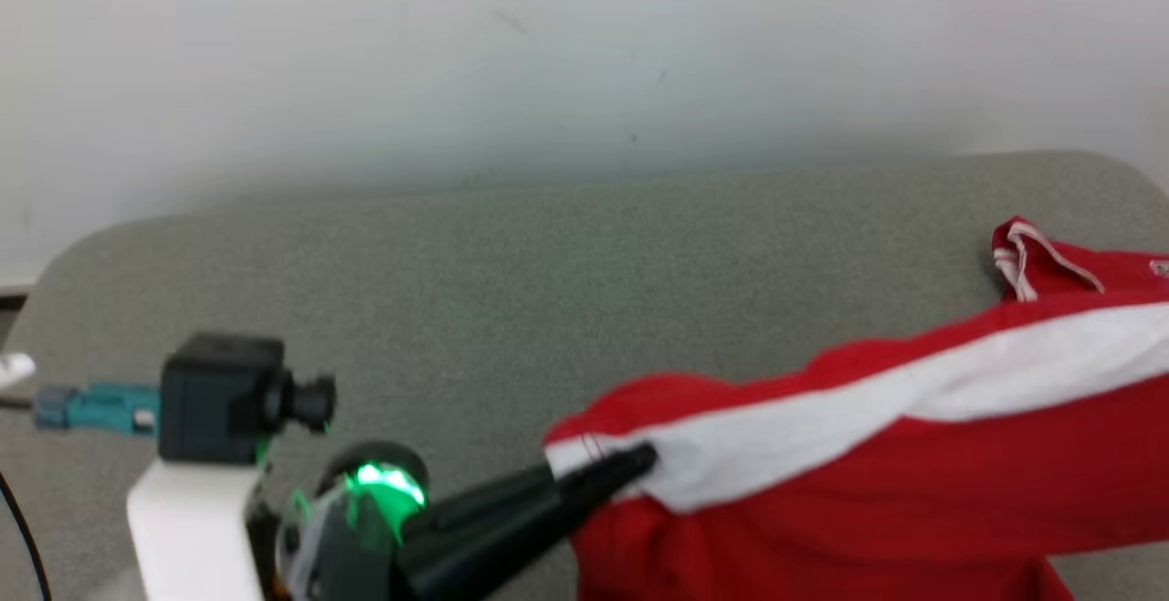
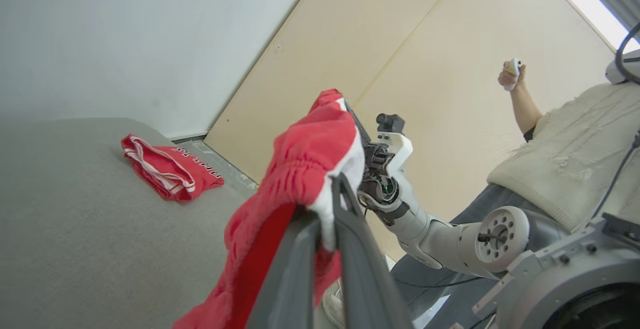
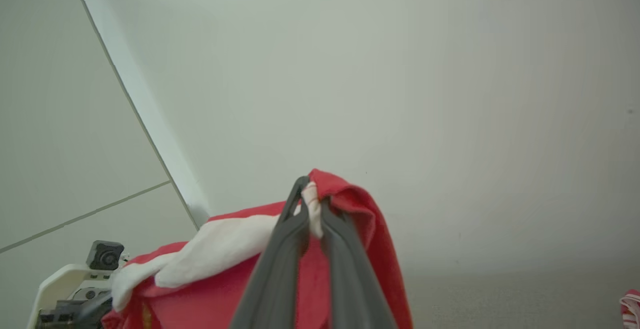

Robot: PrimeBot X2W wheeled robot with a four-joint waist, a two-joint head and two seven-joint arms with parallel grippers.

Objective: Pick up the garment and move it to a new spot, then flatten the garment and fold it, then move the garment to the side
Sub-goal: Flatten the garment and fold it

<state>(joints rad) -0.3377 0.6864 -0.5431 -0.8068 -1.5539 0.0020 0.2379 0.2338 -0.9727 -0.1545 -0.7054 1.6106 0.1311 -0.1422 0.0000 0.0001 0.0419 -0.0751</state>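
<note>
The garment is red with a broad white band and hangs stretched in the air between my two grippers, above the grey table. At the lower left of the head view, my left gripper is shut on the garment's left end. In the left wrist view its fingers pinch the white band of the garment. My right gripper is shut on the other end of the garment, with a bunch of cloth between its tips. My right arm shows behind the cloth in the left wrist view.
A second red piece of clothing with white trim lies folded at the table's far right, seen also in the left wrist view. A person stands beyond the table's right end with a controller in a raised hand. A pale wall runs behind the table.
</note>
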